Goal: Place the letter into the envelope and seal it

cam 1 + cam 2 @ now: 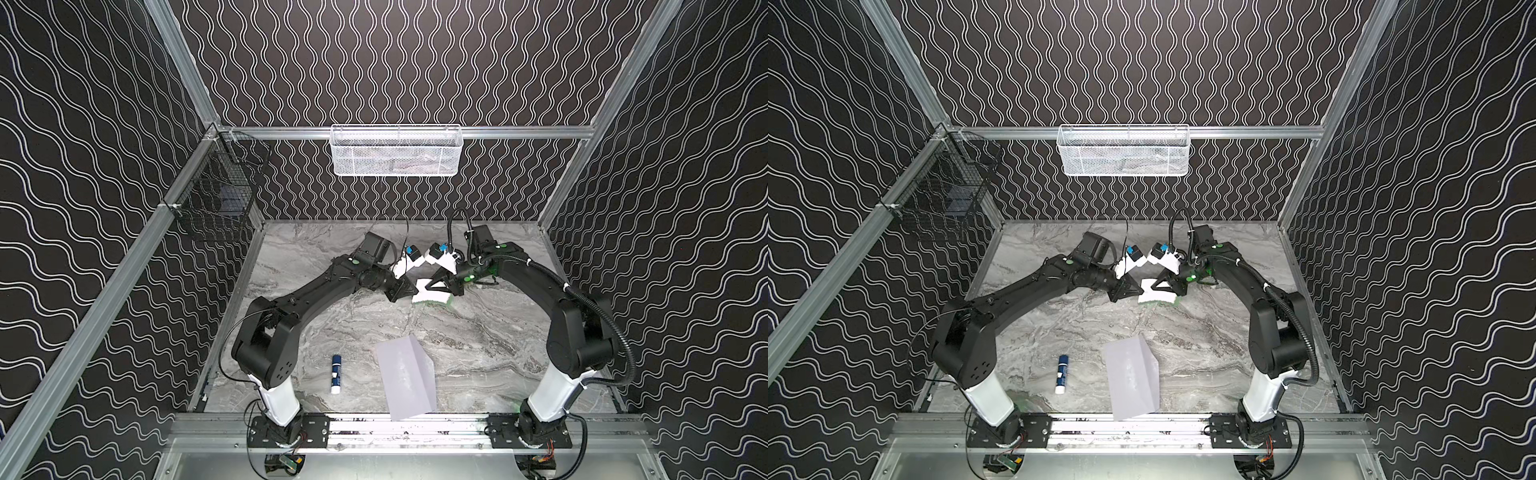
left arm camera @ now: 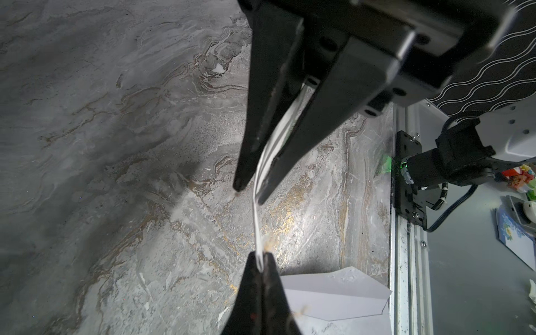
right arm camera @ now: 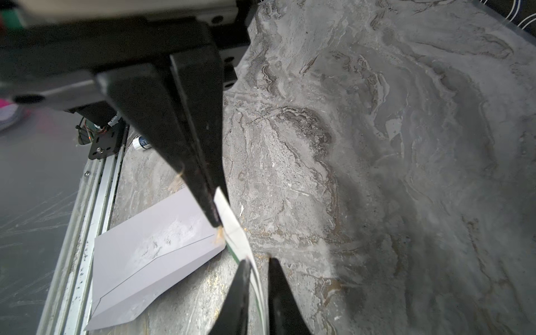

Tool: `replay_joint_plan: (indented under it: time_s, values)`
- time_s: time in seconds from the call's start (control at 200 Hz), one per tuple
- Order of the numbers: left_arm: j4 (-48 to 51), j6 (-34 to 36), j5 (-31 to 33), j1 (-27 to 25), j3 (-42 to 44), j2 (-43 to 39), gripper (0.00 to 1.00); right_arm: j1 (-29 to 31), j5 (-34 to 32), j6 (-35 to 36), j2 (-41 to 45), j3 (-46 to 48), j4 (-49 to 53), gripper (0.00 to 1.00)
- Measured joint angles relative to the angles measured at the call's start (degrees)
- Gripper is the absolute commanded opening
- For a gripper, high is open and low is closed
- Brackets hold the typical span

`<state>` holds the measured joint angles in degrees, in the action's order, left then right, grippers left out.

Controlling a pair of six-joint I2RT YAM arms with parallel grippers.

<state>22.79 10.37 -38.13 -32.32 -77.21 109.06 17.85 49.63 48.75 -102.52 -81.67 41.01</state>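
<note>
The letter (image 1: 433, 297) is folded, white with a green edge, and hangs above the marble top at the back middle, between my two grippers. My left gripper (image 1: 412, 291) is shut on one end of it; in the left wrist view its tips (image 2: 262, 258) pinch the thin edge of the letter (image 2: 256, 220). My right gripper (image 1: 427, 286) grips the other end, its jaws (image 3: 258, 261) almost together around the layers of the letter (image 3: 232, 223). The envelope (image 1: 407, 378) lies flat near the front rail, flap open, apart from both grippers.
A blue and white glue stick (image 1: 336, 374) lies left of the envelope. A white mesh basket (image 1: 395, 149) hangs on the back rail and a black wire basket (image 1: 216, 195) on the left rail. A metal rail (image 1: 415, 424) bounds the front edge.
</note>
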Motion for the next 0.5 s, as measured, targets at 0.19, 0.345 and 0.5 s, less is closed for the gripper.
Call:
replay_joint_plan:
  time_s: [0.19,0.345,0.5]
  values:
    - [-2.4,-3.6,-0.2,1.0,0.3,-0.8,0.33,-0.1,1.0,-1.9,-3.4,-6.4,4.6,0.0]
    - [-16.0,-15.0,-5.5,6.3,8.2,-3.6,0.51,-0.7,3.4,-4.4,-1.2,-4.6,4.7,0.0]
    - [-31.0,-26.4,-11.2,8.3,13.7,-4.4,0.53,-3.1,8.2,-9.2,3.7,-2.9,1.3,0.0]
